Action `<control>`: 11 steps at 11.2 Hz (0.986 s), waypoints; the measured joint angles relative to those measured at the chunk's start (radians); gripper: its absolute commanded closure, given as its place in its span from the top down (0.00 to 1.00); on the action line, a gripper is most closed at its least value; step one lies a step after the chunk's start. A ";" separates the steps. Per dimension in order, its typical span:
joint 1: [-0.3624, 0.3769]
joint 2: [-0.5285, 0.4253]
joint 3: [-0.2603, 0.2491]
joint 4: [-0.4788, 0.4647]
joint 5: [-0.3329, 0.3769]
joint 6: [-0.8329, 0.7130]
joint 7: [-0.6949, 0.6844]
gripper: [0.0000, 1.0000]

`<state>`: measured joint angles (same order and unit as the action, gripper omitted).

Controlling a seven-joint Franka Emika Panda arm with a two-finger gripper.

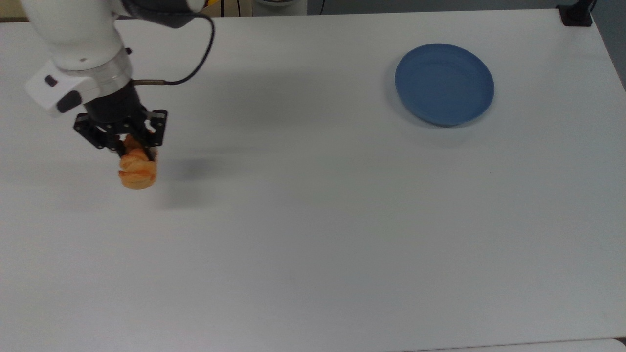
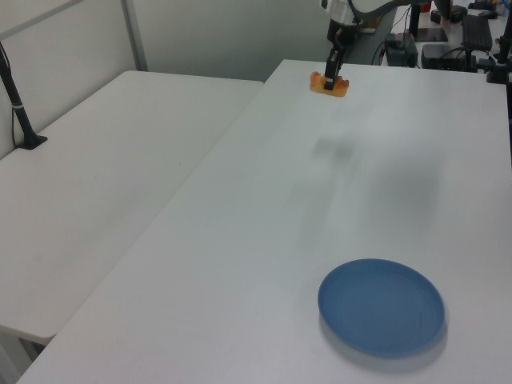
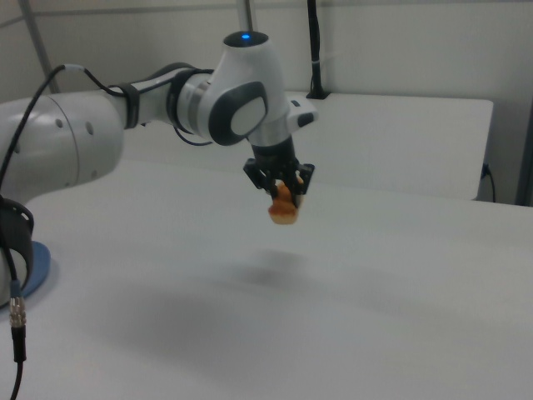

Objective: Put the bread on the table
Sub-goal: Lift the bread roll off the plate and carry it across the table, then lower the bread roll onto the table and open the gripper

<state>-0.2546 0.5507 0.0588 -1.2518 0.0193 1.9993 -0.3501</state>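
The bread, a small lumpy golden-orange roll, hangs in the air above the white table at the top view's left. My gripper is shut on its upper end, black fingers on either side. In the left view the bread is held at the table's far end under the gripper. The right view has the bread well above the tabletop, its shadow on the surface below, held by the gripper.
A round blue plate with nothing on it sits at the top view's upper right, far from the arm; it is near the front in the left view. A second white table stands alongside. A black cable trails from the wrist.
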 measured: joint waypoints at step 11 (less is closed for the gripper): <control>-0.127 0.322 -0.002 0.126 0.000 0.430 -0.155 0.46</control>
<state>-0.3817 0.8731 0.0572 -1.1254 0.0191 2.4292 -0.5053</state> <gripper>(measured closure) 0.564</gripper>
